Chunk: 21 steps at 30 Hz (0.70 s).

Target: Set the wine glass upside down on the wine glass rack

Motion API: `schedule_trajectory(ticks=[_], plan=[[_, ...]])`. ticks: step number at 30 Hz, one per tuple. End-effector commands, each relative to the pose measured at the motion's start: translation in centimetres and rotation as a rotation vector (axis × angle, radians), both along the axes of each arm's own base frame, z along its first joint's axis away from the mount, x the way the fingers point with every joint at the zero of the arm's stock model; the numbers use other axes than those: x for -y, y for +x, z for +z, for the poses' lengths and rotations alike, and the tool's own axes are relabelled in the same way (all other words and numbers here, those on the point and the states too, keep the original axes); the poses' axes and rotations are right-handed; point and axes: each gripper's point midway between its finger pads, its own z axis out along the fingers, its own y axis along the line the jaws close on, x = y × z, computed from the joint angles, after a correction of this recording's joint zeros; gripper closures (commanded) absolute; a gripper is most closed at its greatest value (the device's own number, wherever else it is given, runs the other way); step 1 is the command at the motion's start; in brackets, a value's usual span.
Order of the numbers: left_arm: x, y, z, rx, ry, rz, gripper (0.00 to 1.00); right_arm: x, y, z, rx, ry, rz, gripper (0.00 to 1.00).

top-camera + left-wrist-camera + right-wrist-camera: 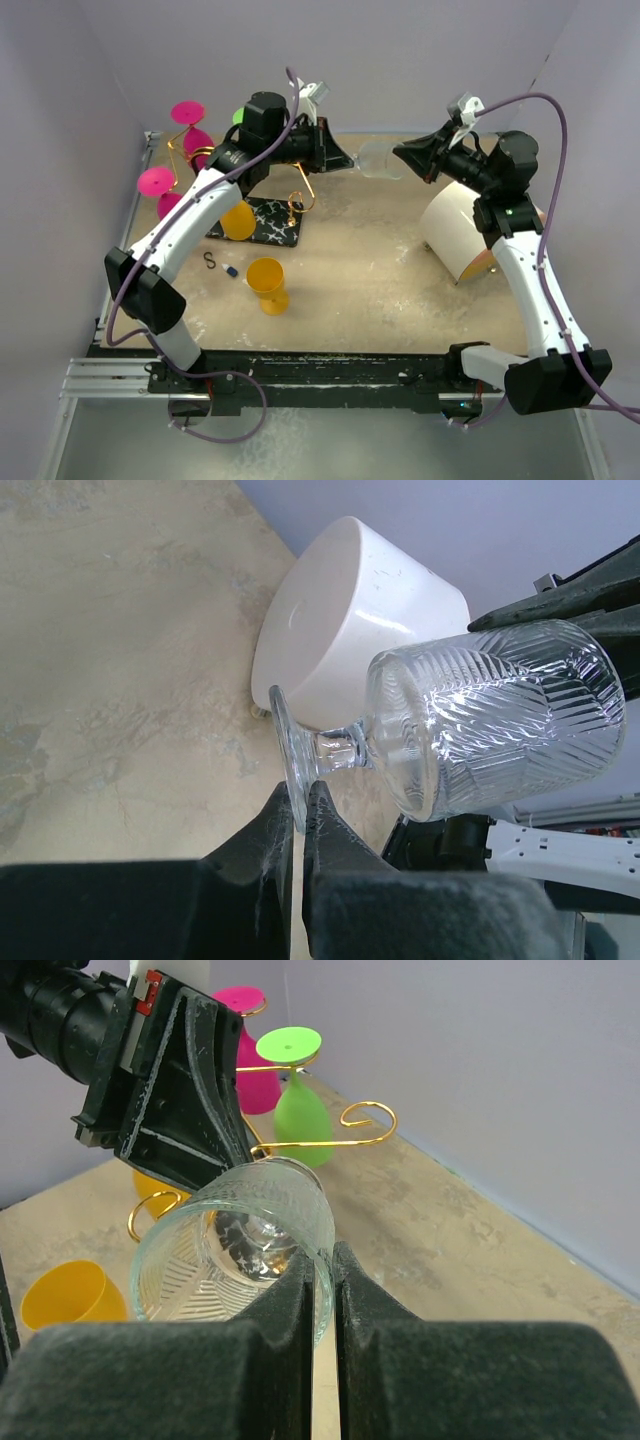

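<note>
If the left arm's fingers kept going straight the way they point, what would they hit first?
The left arm's fingers pinch the foot of the clear wine glass, so that comes first. Pushed on, the glass would probably press into the right arm's fingers, clamped on its rim opposite.

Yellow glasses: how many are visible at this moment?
2. One yellow glass stands on the table in front of the rack; the other yellow glass is at the rack, over the left end of its black base. The left arm may hide more.
</note>
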Motion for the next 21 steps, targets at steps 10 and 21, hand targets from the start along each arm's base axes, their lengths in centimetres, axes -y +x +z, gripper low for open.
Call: schedule_trajectory(ticks=[10,21], plan=[[-4.0,0.2,5.2,0.18,-0.038,0.063,1.0,-0.5,-1.1,3.3,0.131,-0.003,0.041,0.59],[-9.8,1.3,7.7,0.263,-0.023,0.213,1.0,0.1,-1.7,4.3,0.156,-0.022,0.009,0.37]])
